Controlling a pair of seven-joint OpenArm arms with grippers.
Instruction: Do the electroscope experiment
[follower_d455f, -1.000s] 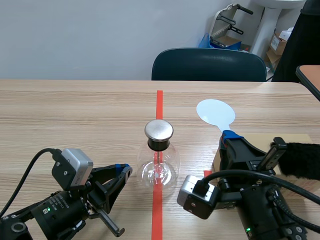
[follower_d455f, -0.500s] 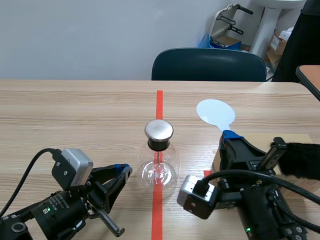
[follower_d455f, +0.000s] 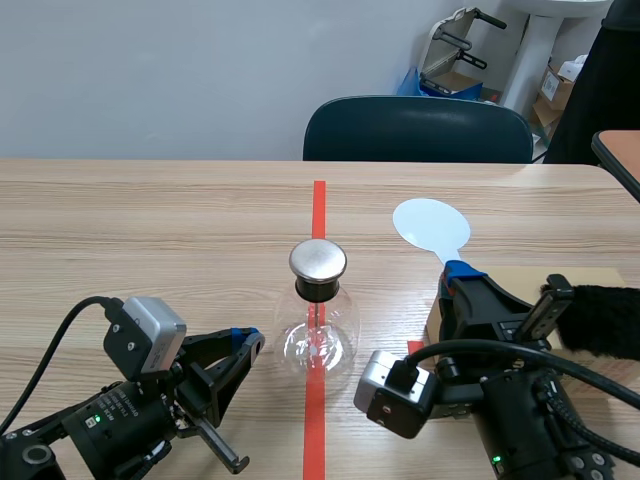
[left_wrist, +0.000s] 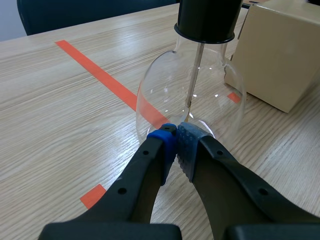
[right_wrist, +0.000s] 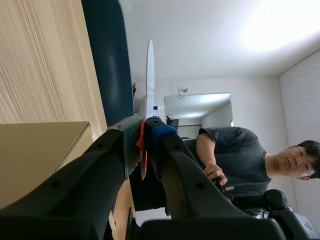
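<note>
The electroscope, a round glass flask (follower_d455f: 318, 335) with a black neck and a metal cap (follower_d455f: 318, 260), stands on the red tape line at mid-table. A thin rod hangs inside the flask (left_wrist: 190, 95). My left gripper (follower_d455f: 245, 343) lies low just left of it, shut on nothing, its fingertips (left_wrist: 176, 134) meeting close to the glass base. My right gripper (follower_d455f: 462, 272) is raised to the right of the flask and shut on the handle of a white round paddle (follower_d455f: 430, 225). Seen edge-on, the paddle (right_wrist: 149, 75) sticks up from between the pads of the right gripper (right_wrist: 145, 127).
A cardboard box (follower_d455f: 585, 276) sits under the right arm, also beside the flask (left_wrist: 280, 50). A black fuzzy cloth (follower_d455f: 605, 320) lies on it at the right. A dark chair (follower_d455f: 418, 130) stands at the far edge. A person (right_wrist: 235, 155) shows in the right wrist view.
</note>
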